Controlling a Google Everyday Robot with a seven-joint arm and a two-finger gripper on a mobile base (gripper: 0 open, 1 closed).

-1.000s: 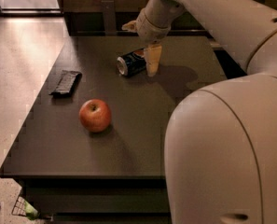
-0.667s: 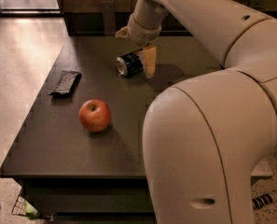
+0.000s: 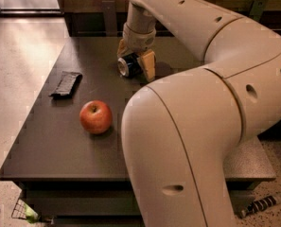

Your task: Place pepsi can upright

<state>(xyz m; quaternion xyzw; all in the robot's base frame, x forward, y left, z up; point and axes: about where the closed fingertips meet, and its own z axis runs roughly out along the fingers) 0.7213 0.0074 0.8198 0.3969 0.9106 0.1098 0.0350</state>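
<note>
hand (image 3: pixel 136 64) down at table (image 3: pixel 83 51) | fingers (image 3: pixel 148 63) spread either side of pepsi can (image 3: pixel 128 66) | can on its side

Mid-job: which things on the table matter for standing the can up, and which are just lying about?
Job: pepsi can, on its side at the far end of the table; gripper, down at the can.
Lying about: apple; dark wrapper.
</note>
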